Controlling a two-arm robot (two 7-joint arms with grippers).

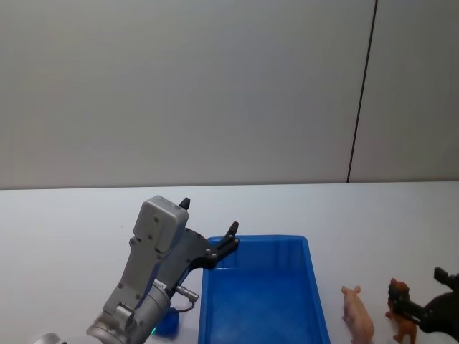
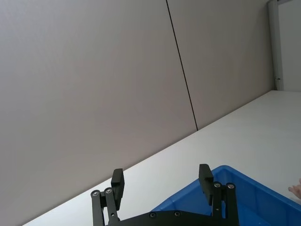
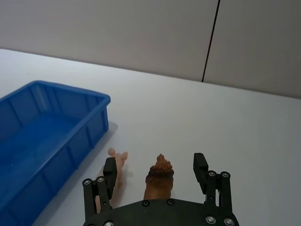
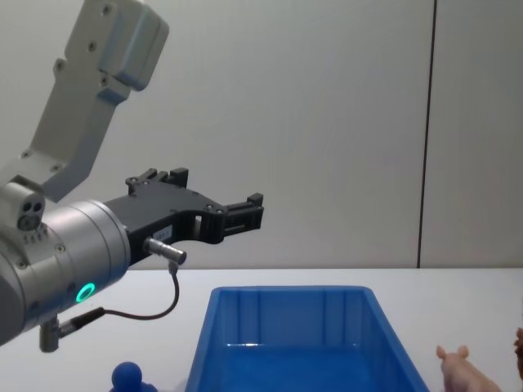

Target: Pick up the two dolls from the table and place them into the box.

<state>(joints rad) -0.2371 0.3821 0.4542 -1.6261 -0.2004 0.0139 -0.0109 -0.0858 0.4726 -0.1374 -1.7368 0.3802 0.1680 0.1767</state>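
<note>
Hovering left claw [image 1: 209, 215]: hung in the air over the far left corner of the box [image 1: 269, 239], jaws spread wide with nothing between them.
Right claw [image 3: 155, 164]: was low at the near right of the scene, jaws wide apart on either side of the brown doll [image 3: 159, 181], not closed on it.
Brown doll: stood on the tabletop [image 1: 64, 215], to the right of the pig doll [image 1: 358, 315].
Pig doll: stood on the tabletop between the box and the brown doll, apart from the box's right wall.
Box: sat on the tabletop at the near middle, its blue floor showing.
</note>
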